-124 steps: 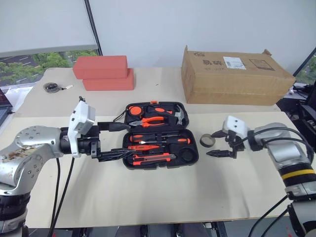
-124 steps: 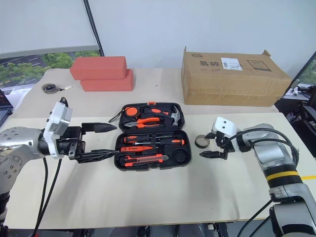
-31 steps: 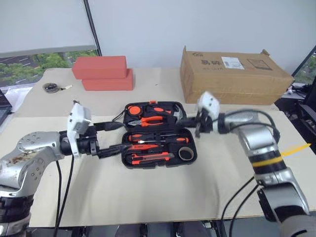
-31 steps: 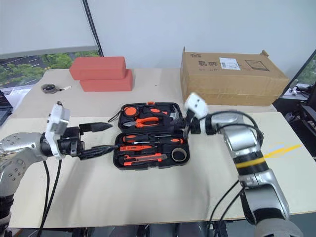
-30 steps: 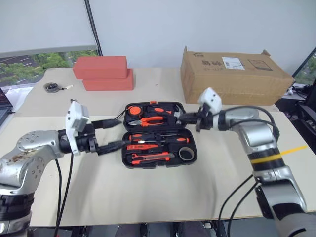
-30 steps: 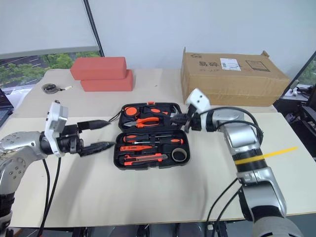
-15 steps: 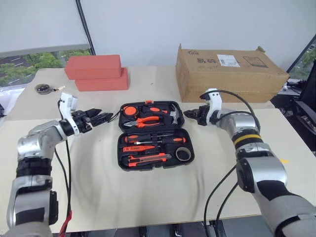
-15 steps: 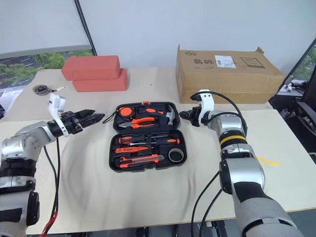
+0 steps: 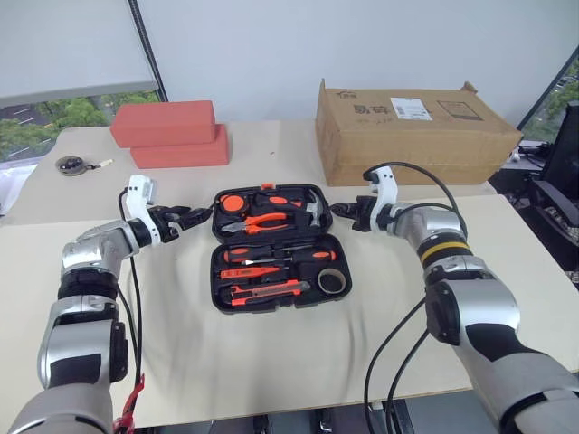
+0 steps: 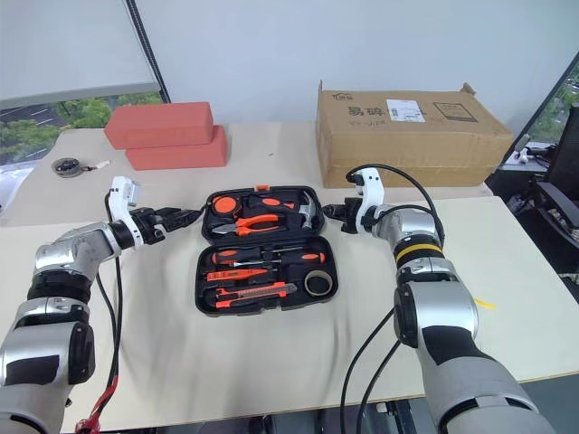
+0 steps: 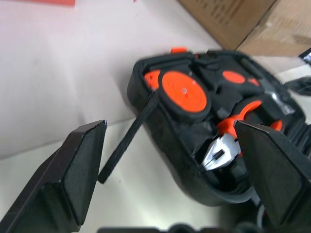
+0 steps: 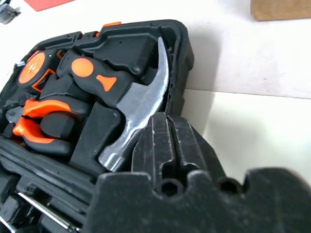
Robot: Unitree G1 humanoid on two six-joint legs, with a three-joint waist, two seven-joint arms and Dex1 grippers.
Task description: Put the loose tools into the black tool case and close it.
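Lying open on the worktop (image 9: 271,362): black tool case (image 9: 276,246), lid half toward the cardboard box (image 9: 412,131). Seated in the near half's recesses: two screwdrivers (image 9: 280,255), slim tester (image 9: 249,272), utility knife (image 9: 267,290), tape roll (image 9: 332,281). Nothing loose beside it, so probably only the closing left. Left hand (image 9: 194,217) spread wide, just off the lid's left edge; right hand (image 9: 342,210) pressed together and empty, just off the lid's right edge. Flanking the lid this way, likely set to swing it over from both ends. From the left wrist: round orange tape measure (image 11: 183,91), black strap trailing out, plier jaws. From the right wrist: hammer (image 12: 138,104) head nearest the shut fingers (image 12: 170,145), apparently not touching.
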